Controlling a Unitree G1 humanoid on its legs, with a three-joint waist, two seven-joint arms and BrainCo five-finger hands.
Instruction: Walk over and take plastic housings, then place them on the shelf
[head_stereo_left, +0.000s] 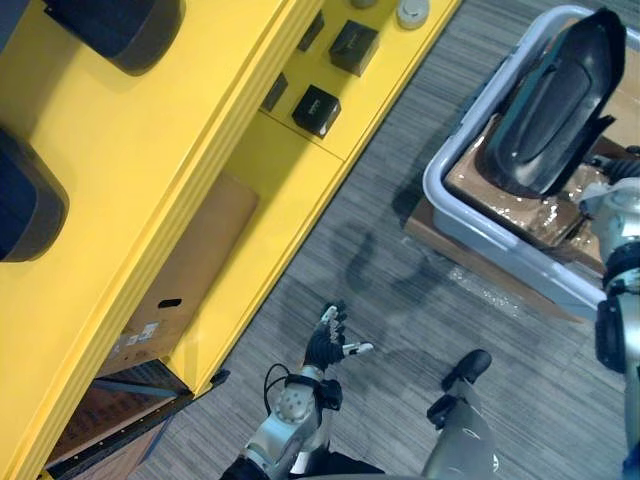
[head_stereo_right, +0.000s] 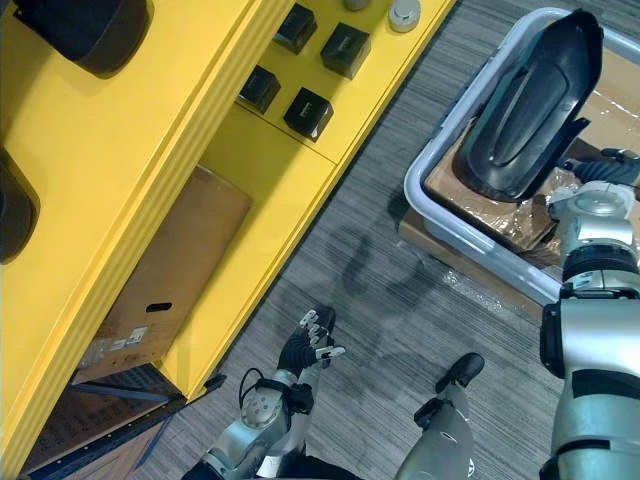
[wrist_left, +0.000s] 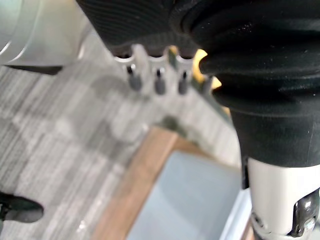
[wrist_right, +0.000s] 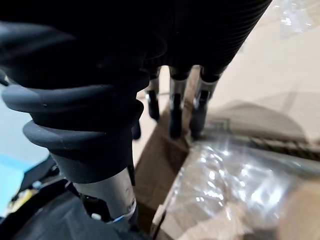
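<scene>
Seen from the robot's head, a grey-carpeted floor (head_stereo_right: 400, 330) runs between a yellow shelf (head_stereo_right: 200, 130) from 7 to 12 o'clock and a grey bin (head_stereo_right: 450, 235) at 2 o'clock. A large black plastic housing (head_stereo_right: 525, 110) stands tilted in the bin on cardboard and clear film. 2 more dark housings (head_stereo_left: 120, 25) lie on the shelf's top level at 10 and 11 o'clock. 4 small black boxes (head_stereo_right: 308, 112) sit on a lower level at 12 o'clock, and a cardboard box (head_stereo_right: 170, 270) lies lower, at 8 o'clock. The left hand (head_stereo_left: 325, 345) hangs over the floor at 6 o'clock, fingers relaxed, holding nothing. The right hand (head_stereo_right: 605, 170) is at 3 o'clock, just beside the housing's lower edge, its fingers (wrist_right: 175, 112) straight over the cardboard, gripping nothing.
</scene>
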